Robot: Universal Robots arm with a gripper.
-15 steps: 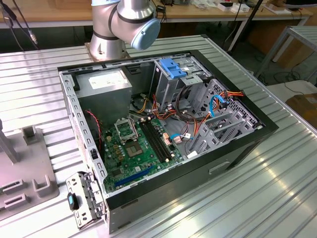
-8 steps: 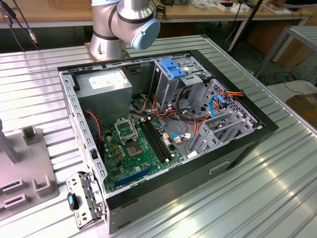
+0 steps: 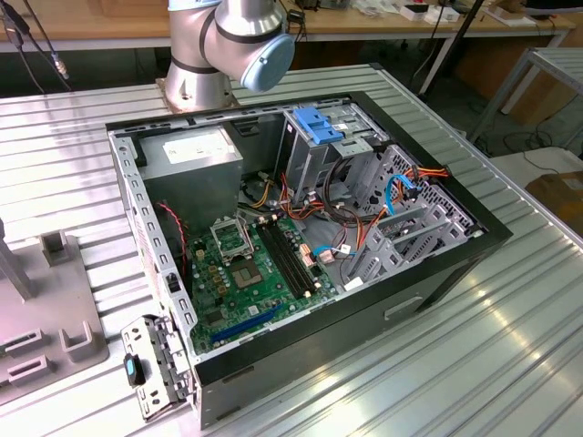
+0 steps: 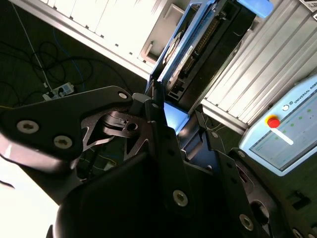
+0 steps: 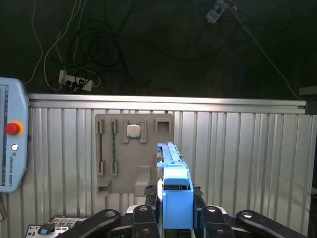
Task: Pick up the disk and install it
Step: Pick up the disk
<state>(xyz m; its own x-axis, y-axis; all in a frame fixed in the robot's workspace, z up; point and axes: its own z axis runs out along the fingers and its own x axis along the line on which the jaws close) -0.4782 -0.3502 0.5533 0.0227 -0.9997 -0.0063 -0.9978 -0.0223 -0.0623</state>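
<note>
In the first wrist view my gripper (image 5: 174, 206) is shut on the disk (image 5: 173, 183), a dark finger pressing each side of its bright blue carrier. The disk stands edge-on and points away from the wrist, held above the ribbed metal table (image 5: 247, 158). In the second wrist view the disk (image 4: 208, 39) shows its dark connector edge and the blue rail along one side, rising out of the black gripper body (image 4: 148, 163). The open computer case (image 3: 301, 228) lies on the table in the exterior view, with its metal drive cage (image 3: 319, 146) at the far side.
A grey parts fixture (image 5: 133, 153) holding a small chip (image 5: 132, 130) lies on the table below the disk. A teach pendant (image 5: 10, 144) rests near the table's edge. Beyond the edge are dark floor and cables (image 5: 99, 44). The arm's base (image 3: 219, 45) stands behind the case.
</note>
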